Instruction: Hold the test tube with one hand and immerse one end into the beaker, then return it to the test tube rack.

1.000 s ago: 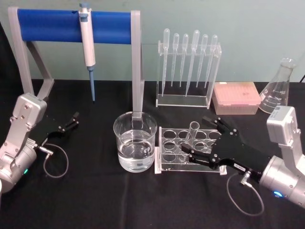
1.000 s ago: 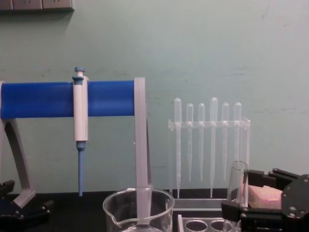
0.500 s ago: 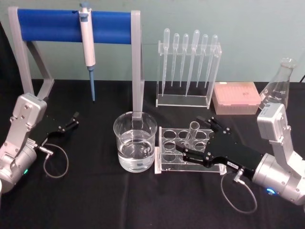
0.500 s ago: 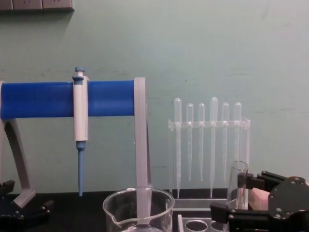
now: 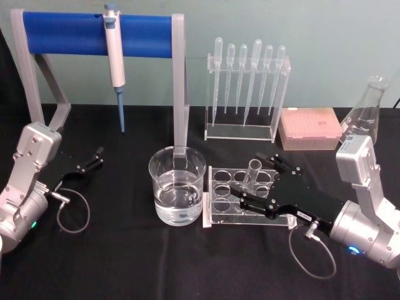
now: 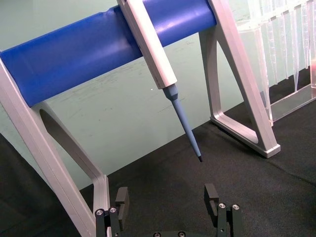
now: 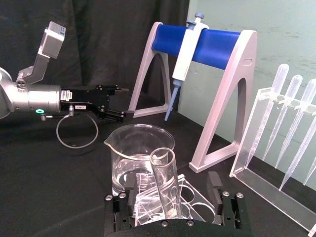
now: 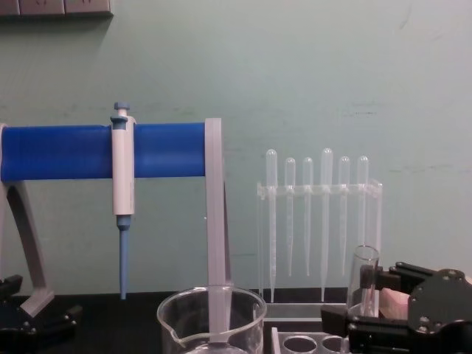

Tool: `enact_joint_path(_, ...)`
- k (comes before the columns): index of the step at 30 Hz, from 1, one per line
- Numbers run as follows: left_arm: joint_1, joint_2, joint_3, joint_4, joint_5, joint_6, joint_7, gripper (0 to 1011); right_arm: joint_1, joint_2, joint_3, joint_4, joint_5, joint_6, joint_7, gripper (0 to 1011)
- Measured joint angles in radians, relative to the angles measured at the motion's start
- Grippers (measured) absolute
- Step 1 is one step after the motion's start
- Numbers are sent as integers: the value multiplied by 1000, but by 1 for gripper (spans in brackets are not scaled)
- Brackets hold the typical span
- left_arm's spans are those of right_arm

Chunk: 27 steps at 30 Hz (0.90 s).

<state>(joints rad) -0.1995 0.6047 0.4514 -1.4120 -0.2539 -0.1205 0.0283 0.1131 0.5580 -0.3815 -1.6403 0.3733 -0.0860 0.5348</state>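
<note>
Test tube leans near-upright in the rack (mouth up), right gripper spread around it.

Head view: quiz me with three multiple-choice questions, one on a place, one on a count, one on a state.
1. Where is the test tube?
A) in the beaker
B) in the test tube rack
C) flat on the table

2. How many thin pipettes hang in the clear stand?
A) four
B) five
C) six

3. How is the right pincer?
A) open, fingers either side of the tube
B) shut on the tube
C) open above the beaker

Answers:
1 B: it stands tilted in a rack hole.
2 C: six bulbs line up.
3 A: gaps show between fingers and glass.

The left pincer sits open, parked at the left of the table.
</note>
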Motion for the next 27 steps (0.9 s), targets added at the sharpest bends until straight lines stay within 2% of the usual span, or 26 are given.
enact_joint_path(3, 0, 0, 0, 0, 0, 0, 0, 1000, 0, 0, 0, 0, 0, 0, 0, 867)
enact_joint_path(12, 0, 0, 0, 0, 0, 0, 0, 1000, -1, 1, 1, -2, 2, 0, 0, 549)
enact_joint_path(14, 0, 0, 0, 0, 0, 0, 0, 1000, -1, 1, 1, -2, 2, 0, 0, 537)
enact_joint_path(15, 0, 0, 0, 0, 0, 0, 0, 1000, -1, 1, 1, -2, 2, 0, 0, 466)
enact_joint_path(20, 0, 0, 0, 0, 0, 0, 0, 1000, -1, 2, 1, -2, 2, 0, 0, 303)
enact_joint_path(23, 0, 0, 0, 0, 0, 0, 0, 1000, -1, 2, 2, -2, 2, 0, -1, 229)
enact_joint_path(27, 0, 0, 0, 0, 0, 0, 0, 1000, -1, 2, 2, -2, 2, 0, -1, 225)
